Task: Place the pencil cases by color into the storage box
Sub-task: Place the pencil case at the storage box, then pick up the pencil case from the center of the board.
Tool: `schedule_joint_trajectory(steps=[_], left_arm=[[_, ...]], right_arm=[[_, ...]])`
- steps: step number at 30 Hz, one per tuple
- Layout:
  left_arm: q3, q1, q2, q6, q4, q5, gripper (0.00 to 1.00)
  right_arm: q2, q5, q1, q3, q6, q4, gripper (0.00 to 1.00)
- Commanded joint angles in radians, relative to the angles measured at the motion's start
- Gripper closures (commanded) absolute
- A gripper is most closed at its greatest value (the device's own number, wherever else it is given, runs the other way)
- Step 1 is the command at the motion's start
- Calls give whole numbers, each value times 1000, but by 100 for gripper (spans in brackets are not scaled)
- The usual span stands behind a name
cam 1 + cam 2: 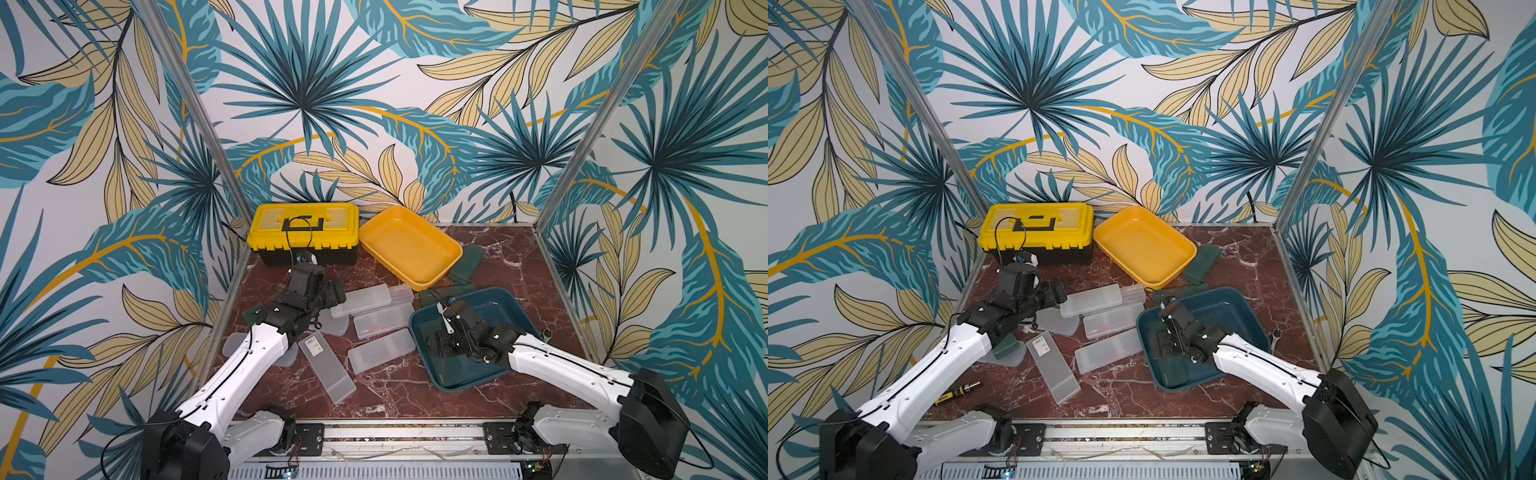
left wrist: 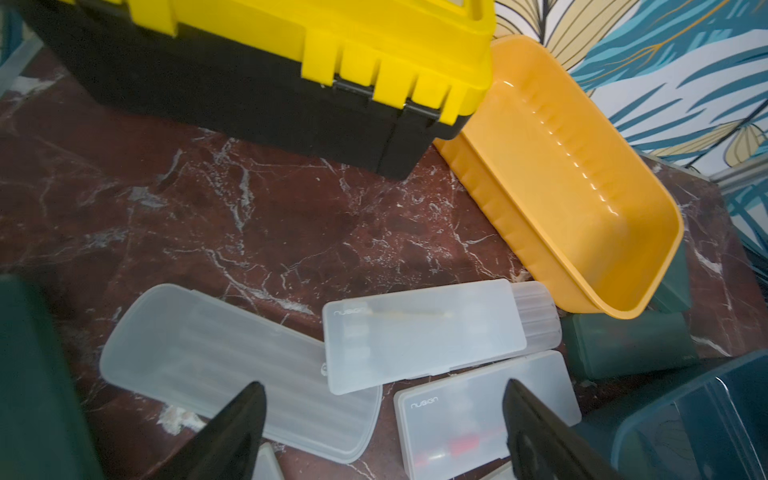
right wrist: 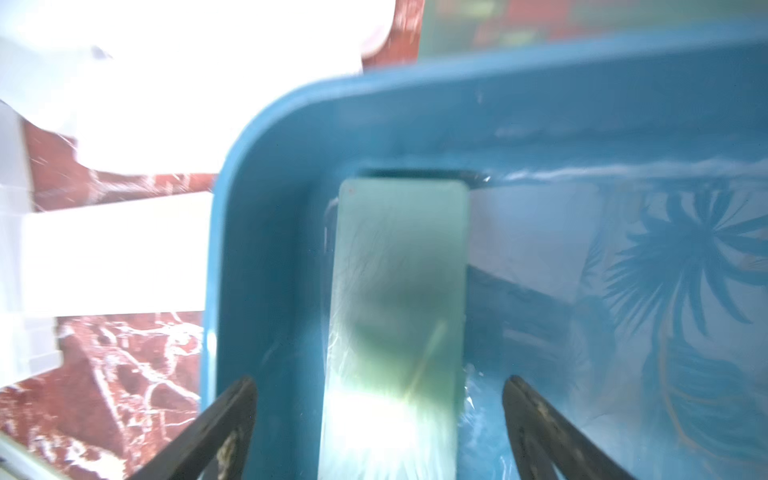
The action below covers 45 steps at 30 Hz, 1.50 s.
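Left wrist: toolbox beside yellow tray

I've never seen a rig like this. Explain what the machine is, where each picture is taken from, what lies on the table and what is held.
A robot's white left arm and right arm each end in a two-fingered gripper. The two wide pictures come from one camera pair looking down; the two close-ups come from cameras on the wrists. On the table lie frosted pencil cases, one with a barcode sticker, dark green cases, a yellow toolbox, an empty yellow tray and a blue tray. Nothing is held: the left gripper is open near the frosted cases; the right gripper is open over a green case in the blue tray.
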<state>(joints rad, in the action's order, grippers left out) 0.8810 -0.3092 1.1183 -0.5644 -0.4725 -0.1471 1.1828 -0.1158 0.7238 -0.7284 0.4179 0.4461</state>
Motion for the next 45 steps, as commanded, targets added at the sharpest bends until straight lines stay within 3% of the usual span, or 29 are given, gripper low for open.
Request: schedule_joint_trajectory(steps=[1, 7, 16, 25, 38, 45], left_arm=[[7, 29, 1, -51, -87, -61, 1], [45, 77, 6, -57, -200, -116, 0], [76, 197, 70, -131, -360, -195, 0], [25, 280, 129, -166, -397, -233, 1], [5, 353, 257, -133, -395, -203, 0], [13, 379, 312, -134, -394, -142, 1]], right_arm=[[-52, -45, 6, -27, -21, 61, 7], [-72, -44, 5, -73, -44, -12, 7], [83, 15, 14, -71, -46, -257, 7], [123, 71, 22, -30, -31, -336, 7], [213, 114, 74, -34, -138, -539, 7], [323, 59, 194, -92, -224, -738, 7]])
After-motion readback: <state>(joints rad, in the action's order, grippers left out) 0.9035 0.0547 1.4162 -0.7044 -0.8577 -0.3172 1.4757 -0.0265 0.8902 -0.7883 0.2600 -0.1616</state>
